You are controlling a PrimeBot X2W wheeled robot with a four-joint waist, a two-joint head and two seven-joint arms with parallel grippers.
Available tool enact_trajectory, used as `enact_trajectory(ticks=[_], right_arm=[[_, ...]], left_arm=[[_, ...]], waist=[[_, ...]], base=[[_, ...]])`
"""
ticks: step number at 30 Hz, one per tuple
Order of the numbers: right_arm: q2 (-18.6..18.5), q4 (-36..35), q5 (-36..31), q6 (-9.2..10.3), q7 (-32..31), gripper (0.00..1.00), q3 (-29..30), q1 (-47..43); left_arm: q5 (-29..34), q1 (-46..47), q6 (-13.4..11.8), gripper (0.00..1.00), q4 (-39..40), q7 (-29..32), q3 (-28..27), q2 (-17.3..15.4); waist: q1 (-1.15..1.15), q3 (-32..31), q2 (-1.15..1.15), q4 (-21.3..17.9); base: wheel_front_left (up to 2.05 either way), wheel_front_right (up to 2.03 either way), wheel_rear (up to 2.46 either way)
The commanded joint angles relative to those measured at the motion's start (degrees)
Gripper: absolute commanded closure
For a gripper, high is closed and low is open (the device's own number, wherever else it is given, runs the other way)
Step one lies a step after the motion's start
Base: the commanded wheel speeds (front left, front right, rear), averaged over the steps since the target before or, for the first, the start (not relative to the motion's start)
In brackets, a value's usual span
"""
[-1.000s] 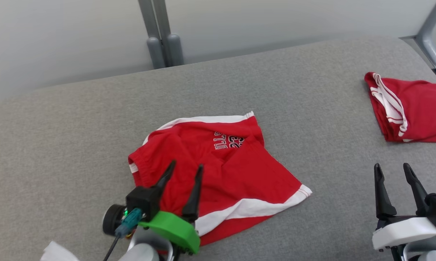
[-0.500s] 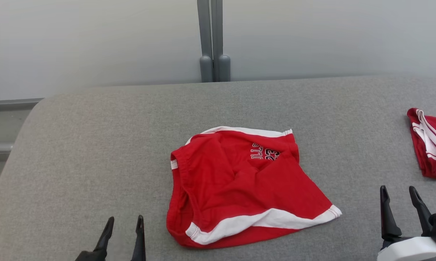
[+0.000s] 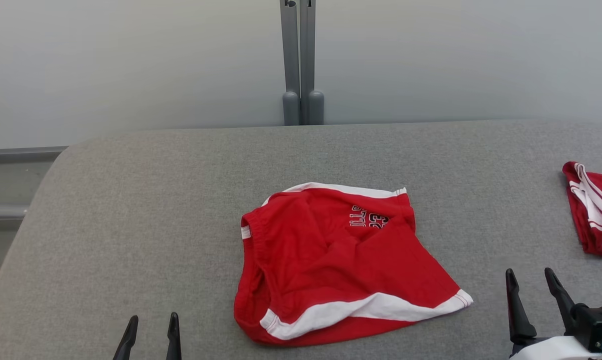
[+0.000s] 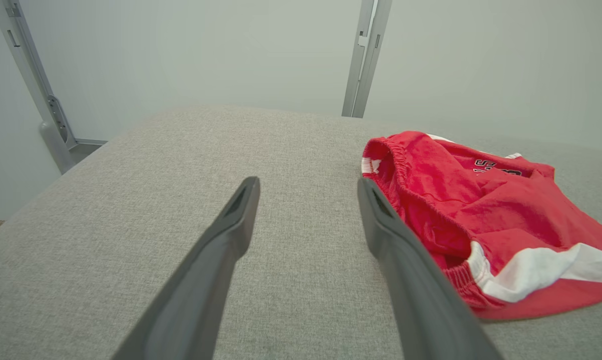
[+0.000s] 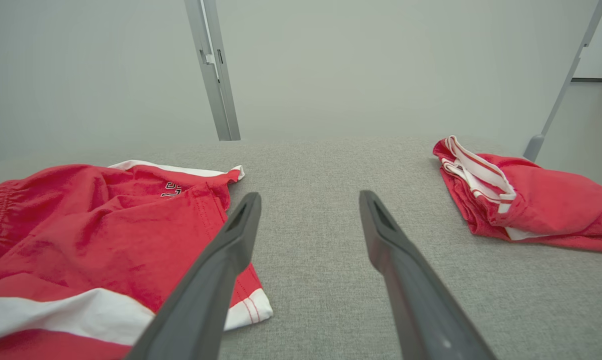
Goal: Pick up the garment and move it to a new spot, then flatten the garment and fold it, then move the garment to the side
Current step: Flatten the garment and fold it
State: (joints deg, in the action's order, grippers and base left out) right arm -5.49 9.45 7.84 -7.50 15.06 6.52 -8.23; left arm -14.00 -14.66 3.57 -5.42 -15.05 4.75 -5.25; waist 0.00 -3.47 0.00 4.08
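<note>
- At the centre of the head view, the red garment (image 3: 341, 260) lies crumpled on the grey cloth-covered table (image 3: 156, 200). White trim runs along its upper edge, a white band crosses its lower edge, and there is dark lettering near the top.
- At the lower left of the frame, the left gripper (image 3: 152, 327) hovers over bare table. Its jaws are spread wide and empty, just left of the garment's elastic waistband and not touching it.
- At the lower right, the right gripper (image 3: 529, 282) has its jaws parted too, grasping nothing, near the garment's white-trimmed corner.
- At the right edge lies a second red garment (image 3: 593, 215), folded, well apart from the first.
- Behind the table, at top centre, a grey post (image 3: 301, 65) stands against a pale wall (image 3: 106, 65).
</note>
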Motion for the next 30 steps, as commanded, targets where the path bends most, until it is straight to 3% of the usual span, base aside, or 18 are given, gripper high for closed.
enact_trajectory(ticks=[1,7,16,21,25,30], right_arm=[[0.0,0.1,-0.3,0.02,0.1,0.0,-0.5,-0.7],[-0.1,0.3,0.1,0.02,0.1,0.0,-2.2,-0.2],[0.1,0.0,1.3,0.02,0.1,0.0,-3.2,0.8],[-0.9,2.9,3.0,0.02,0.1,0.0,-4.8,2.5],[-3.6,7.8,3.8,0.02,-7.2,0.0,-9.1,7.6],[-5.5,12.4,5.2,0.02,-17.7,0.0,-13.7,13.4]], left_arm=[[0.7,0.3,0.8,0.0,-0.2,-0.1,-0.7,0.5],[2.3,1.2,2.9,0.0,-1.2,-0.1,-2.2,1.8],[3.5,1.8,3.7,0.0,-1.9,-0.1,-2.2,2.2],[2.6,3.8,3.9,0.0,-1.9,-0.1,3.9,1.9],[1.1,7.7,3.8,0.0,-4.5,4.0,11.8,-1.4],[-1.3,12.1,3.9,0.0,-5.1,11.9,16.7,-3.7]], waist=[[0.0,0.0,0.0,-0.2],[0.0,0.1,0.0,-1.0],[0.0,0.8,0.0,-1.7],[0.0,1.6,0.0,-1.6],[0.0,2.8,0.0,-1.8],[0.0,5.8,0.0,-1.6]], base=[[0.0,0.0,0.0],[0.0,0.0,0.0],[0.0,0.0,0.0],[0.0,0.0,0.0],[0.0,0.0,0.0],[0.0,0.0,0.0]])
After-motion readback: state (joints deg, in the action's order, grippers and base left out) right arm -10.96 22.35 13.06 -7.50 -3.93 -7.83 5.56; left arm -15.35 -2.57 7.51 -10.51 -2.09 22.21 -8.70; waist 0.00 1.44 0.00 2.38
